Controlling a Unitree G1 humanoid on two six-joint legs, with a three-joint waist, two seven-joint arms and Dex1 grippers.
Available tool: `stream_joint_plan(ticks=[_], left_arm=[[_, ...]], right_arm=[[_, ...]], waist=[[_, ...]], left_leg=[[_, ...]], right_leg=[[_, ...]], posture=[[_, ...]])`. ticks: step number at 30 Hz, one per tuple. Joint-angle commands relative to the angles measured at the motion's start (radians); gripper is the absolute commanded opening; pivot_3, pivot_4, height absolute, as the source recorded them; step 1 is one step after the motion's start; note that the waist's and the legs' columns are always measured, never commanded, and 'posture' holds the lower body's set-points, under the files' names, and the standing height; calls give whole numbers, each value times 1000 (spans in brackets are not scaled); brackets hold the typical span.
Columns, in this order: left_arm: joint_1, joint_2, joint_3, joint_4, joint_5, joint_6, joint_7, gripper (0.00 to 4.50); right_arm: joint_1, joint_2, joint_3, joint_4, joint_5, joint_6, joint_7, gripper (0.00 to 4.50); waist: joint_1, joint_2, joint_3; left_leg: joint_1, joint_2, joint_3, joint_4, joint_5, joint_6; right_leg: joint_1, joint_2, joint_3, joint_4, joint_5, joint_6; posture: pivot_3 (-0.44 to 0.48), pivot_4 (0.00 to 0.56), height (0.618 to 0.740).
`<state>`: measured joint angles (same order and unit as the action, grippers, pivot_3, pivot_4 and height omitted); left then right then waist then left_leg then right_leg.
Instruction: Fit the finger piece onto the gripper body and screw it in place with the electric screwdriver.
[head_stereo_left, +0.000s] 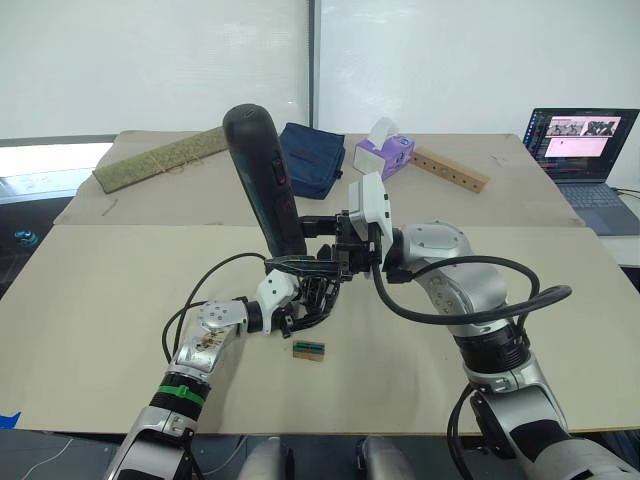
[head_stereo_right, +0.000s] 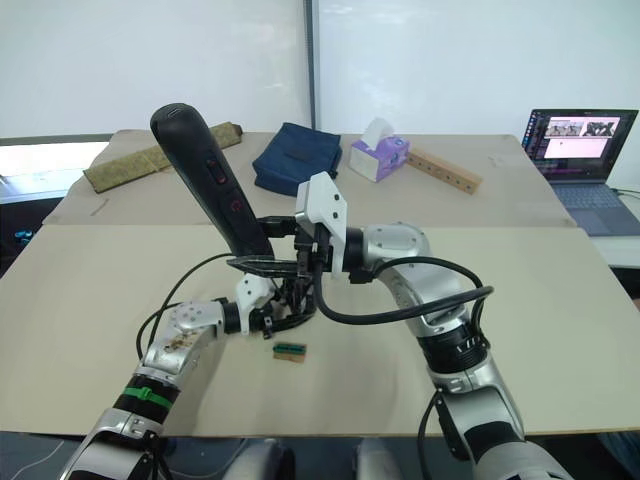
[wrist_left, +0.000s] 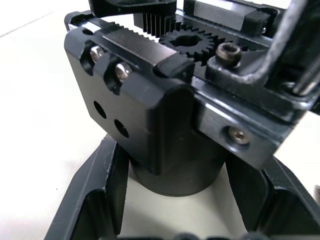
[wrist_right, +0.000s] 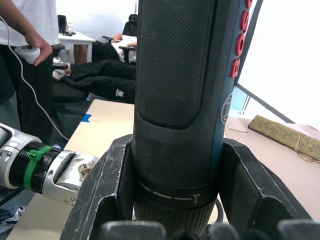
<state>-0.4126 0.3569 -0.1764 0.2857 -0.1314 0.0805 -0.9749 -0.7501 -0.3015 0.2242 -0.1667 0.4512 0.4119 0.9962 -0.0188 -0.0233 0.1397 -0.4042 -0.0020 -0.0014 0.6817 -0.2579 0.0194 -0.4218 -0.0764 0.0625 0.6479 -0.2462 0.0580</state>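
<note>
The electric screwdriver (head_stereo_left: 262, 170) is a thick black cylinder. It leans back to the left with its rounded end up and its bit end down at the gripper body (head_stereo_left: 318, 290). My right gripper (head_stereo_left: 328, 250) is shut on its lower part, and in the right wrist view both fingers (wrist_right: 107, 190) clamp the barrel (wrist_right: 180, 100). My left gripper (head_stereo_left: 308, 302) is shut on the gripper body's round base (wrist_left: 175, 175) just above the table. Its gear and screws (wrist_left: 122, 72) show in the left wrist view. I cannot tell the finger piece apart from that black assembly.
A small green-and-tan block (head_stereo_left: 309, 350) lies on the table in front of the grippers. At the back are a green mat (head_stereo_left: 160, 158), a blue bag (head_stereo_left: 310, 155), a tissue box (head_stereo_left: 384, 155), a wooden bar with holes (head_stereo_left: 450, 170) and a laptop (head_stereo_left: 582, 140). A person (wrist_right: 25, 50) stands beyond the table.
</note>
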Motion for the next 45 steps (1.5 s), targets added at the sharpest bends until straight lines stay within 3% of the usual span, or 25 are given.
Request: stream_joint_plan(ticks=[1, 26, 40, 45], left_arm=[[28, 14, -17, 3, 2, 30, -14, 2295], [35, 16, -19, -11, -2, 42, -6, 2295], [36, 27, -18, -1, -1, 37, -14, 2295], [37, 31, -18, -3, -3, 37, -17, 2295]], right_arm=[[-12, 10, -15, -33, 10, -27, -2, 1954], [80, 68, -40, 47, 6, -8, -49, 1954], [137, 51, 9, 96, -60, -70, -65, 1954], [139, 63, 3, 113, -28, -5, -105, 1954]], waist=[[0, 0, 0], [-1, 0, -1], [-6, 1, -4], [-10, 1, -6]], left_leg=[[0, 0, 0, 0, 0, 0], [2, 0, 0, -1, 0, 0], [6, 0, 1, -2, 0, 0], [7, 1, 0, -3, 0, 0]], right_leg=[[0, 0, 0, 0, 0, 0], [1, 0, 0, 0, 0, 0], [4, 0, 0, 0, 0, 0], [4, 0, 0, 0, 0, 0]], posture=[[0, 150, 740], [0, 150, 740], [0, 150, 740], [0, 150, 740]])
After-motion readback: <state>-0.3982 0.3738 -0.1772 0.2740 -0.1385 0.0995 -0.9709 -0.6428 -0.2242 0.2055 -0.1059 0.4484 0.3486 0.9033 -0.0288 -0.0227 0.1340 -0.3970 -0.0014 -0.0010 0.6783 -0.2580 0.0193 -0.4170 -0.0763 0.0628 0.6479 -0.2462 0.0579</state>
